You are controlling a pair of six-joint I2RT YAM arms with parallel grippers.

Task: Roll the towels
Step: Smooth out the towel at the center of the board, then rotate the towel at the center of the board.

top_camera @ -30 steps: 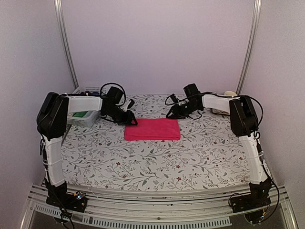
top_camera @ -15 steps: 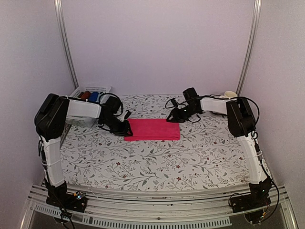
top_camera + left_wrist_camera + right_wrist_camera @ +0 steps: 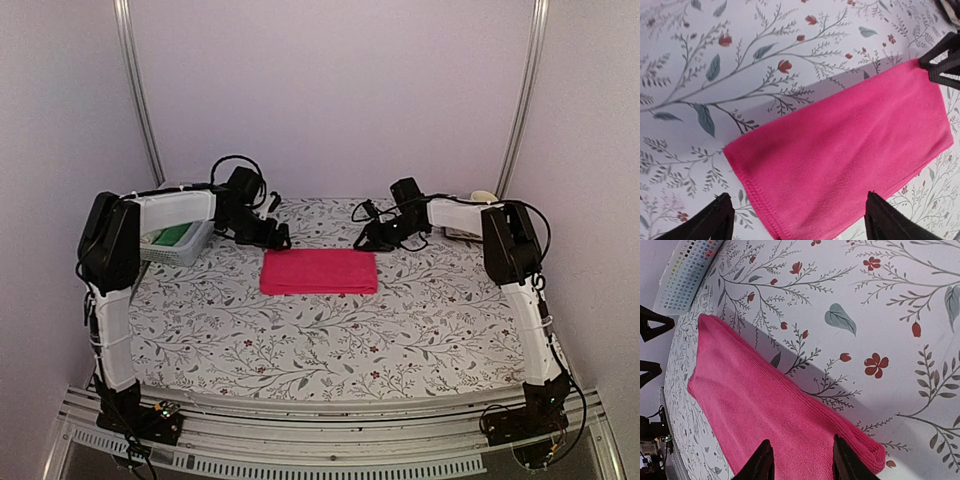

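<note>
A hot pink towel point(image 3: 318, 271) lies folded flat in a long rectangle on the flowered tablecloth, its folded edge on the far side. My left gripper point(image 3: 276, 238) hovers just beyond the towel's far left corner. Its jaws stand wide open, and the left wrist view shows the towel point(image 3: 840, 150) spread below the fingertips point(image 3: 715, 220). My right gripper point(image 3: 368, 241) hangs over the far right corner, open. In the right wrist view its fingers point(image 3: 846, 462) stand apart above the towel's point(image 3: 765, 405) thick folded edge, with nothing pinched between them.
A white basket point(image 3: 190, 250) with a green cloth point(image 3: 172, 236) inside stands at the back left, under my left arm. The same basket point(image 3: 687, 270) shows in the right wrist view. A small cream object point(image 3: 484, 196) sits behind my right arm.
My left gripper dipped to the towel's left edge, then opened wide and rose back toward the far left corner. The towel stays flat. My right gripper barely moved.
</note>
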